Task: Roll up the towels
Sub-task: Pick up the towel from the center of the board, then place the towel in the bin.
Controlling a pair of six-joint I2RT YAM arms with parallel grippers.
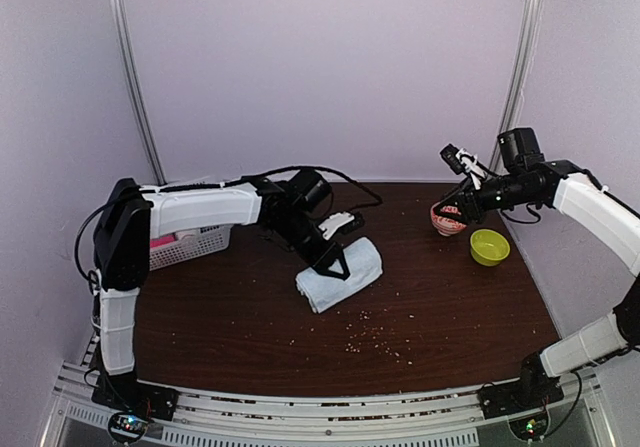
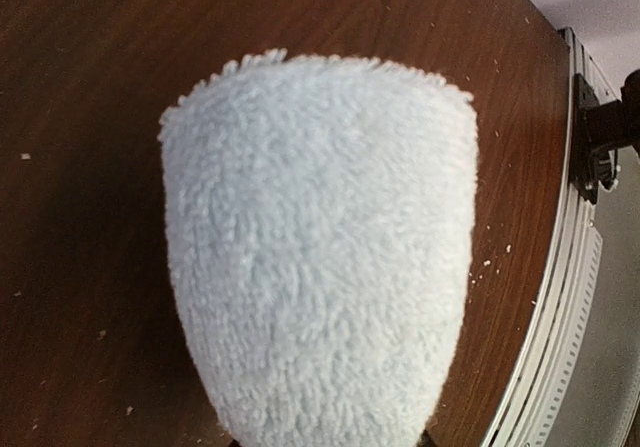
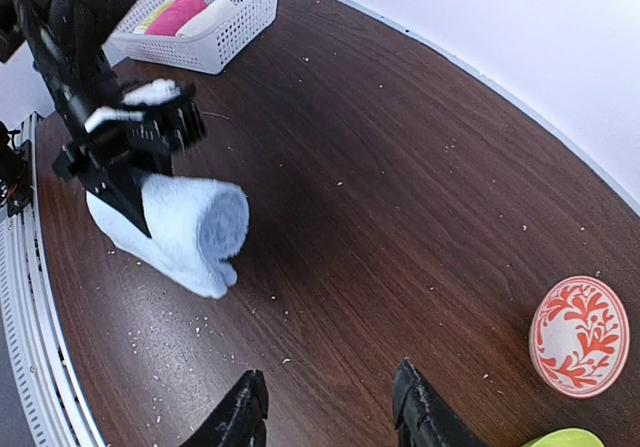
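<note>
While scattered crumbs [image 1: 375, 345] speckle the near part of the dark tabletop [image 1: 460, 317], the pale blue towel [image 1: 365, 264] is held rolled up above its middle, slanting from near left to far right. The left hand [image 1: 332, 260] is clamped on the roll from above, and terry pile fills the left wrist view. Farther off on the right, the right hand [image 3: 330, 387] hangs with fingers apart and empty, near a red-and-white patterned bowl [image 3: 580, 335]. A yellow-green bowl [image 1: 489, 247] sits just beside that. At the far left, a white basket [image 3: 220, 57] holds a pink roll [image 3: 180, 12], a yellow roll [image 3: 150, 15] and a cream-white rolled towel [image 3: 207, 17].
</note>
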